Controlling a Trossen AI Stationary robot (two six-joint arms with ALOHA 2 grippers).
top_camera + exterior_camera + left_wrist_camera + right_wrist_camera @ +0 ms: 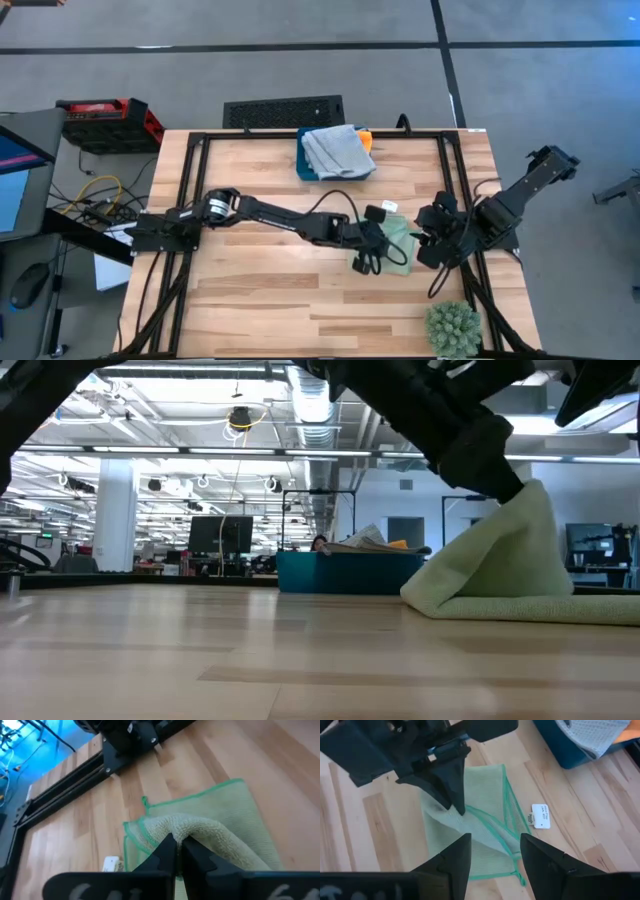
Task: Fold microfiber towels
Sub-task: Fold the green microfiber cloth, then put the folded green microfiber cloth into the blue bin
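Observation:
A light green microfiber towel (398,245) lies on the wooden table right of centre, partly folded, with a white tag (540,816) at its edge. My left gripper (177,851) reaches over from the table's left and is shut on it. My right gripper (492,862) hovers open just right of the towel, above it, touching nothing. Pale blue-grey towels (338,150) and an orange one (365,138) lie in the dark teal box (304,168) at the far edge. My left gripper pinches a bunched-up fold of the green towel (192,827) between its two fingers; the number of layers cannot be told. The fingers slant down from the table's left. The pinched part stands up in a peak (528,500), while the towel's remaining part (540,605) lies flat on the table.
A spiky green plant ball (452,328) sits at the near right corner. Black frame rails (455,190) run along the table's sides. Bare wood stretches over the table's left and near parts. A red case (110,120) and cables lie off the table at left.

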